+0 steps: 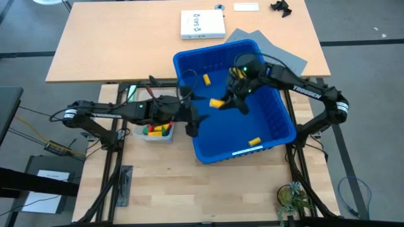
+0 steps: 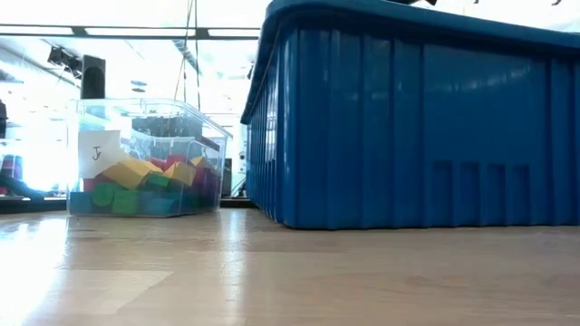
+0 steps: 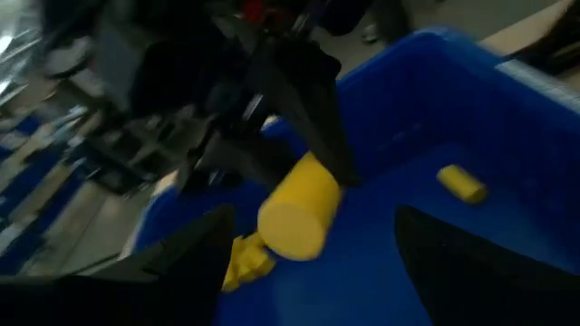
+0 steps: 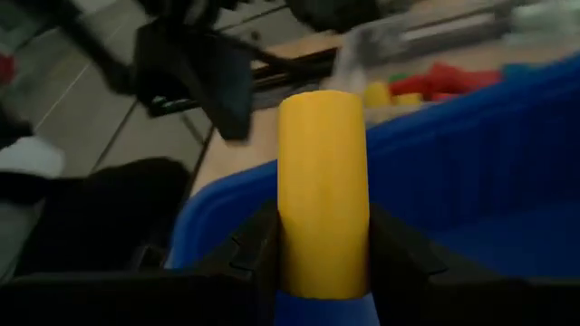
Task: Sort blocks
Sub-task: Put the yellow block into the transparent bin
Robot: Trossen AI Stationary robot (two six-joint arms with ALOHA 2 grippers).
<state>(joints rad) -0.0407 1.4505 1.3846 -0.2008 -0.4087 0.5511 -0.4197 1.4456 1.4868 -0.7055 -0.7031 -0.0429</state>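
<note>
In the high view a large blue bin stands mid-table. My right gripper hangs over its inside, shut on a yellow cylinder block, which also shows in the left wrist view. My left gripper is at the bin's left rim, open and holding nothing, its fingers pointing at the held block. Several more yellow blocks lie on the bin floor. A clear tub left of the bin holds several coloured blocks. My right gripper pinches the yellow cylinder's round side between its two fingers, near one end. The rest of the cylinder sticks out past the fingertips. The fingers slant downward from the table's right side. The block is lifted clear of the bin floor.
The bin's tall walls stand between the right arm and the tub. A white box and a grey sheet lie on the far table behind the bin. Bare wood lies in front of bin and tub.
</note>
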